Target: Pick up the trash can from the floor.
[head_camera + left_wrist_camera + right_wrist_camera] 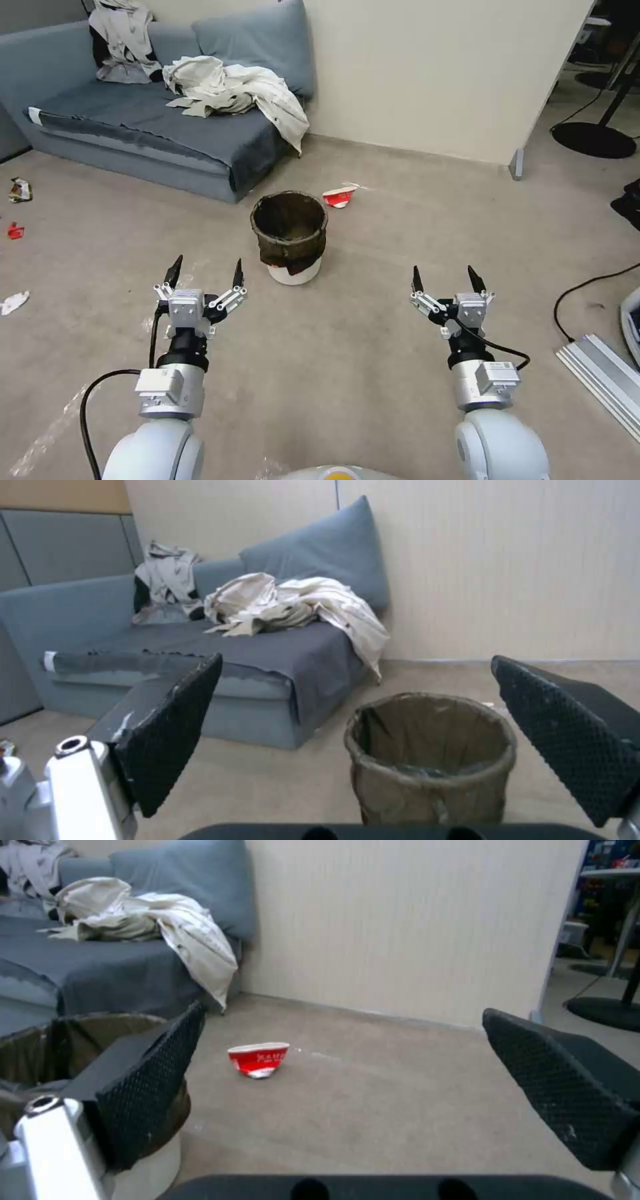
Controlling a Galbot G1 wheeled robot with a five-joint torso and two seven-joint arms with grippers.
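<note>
Nearest, the left gripper (205,269) and right gripper (447,277) hover over the floor (373,347), fingers spread wide, holding nothing. Beyond and between them, the trash can (290,235) stands upright, mouth up, before the sofa (167,120).

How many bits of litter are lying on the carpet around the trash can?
4. A crushed red-and-white cup beyond the trash can; far left, a crumpled wrapper, a red scrap and a white scrap. More may lie out of frame.
</note>
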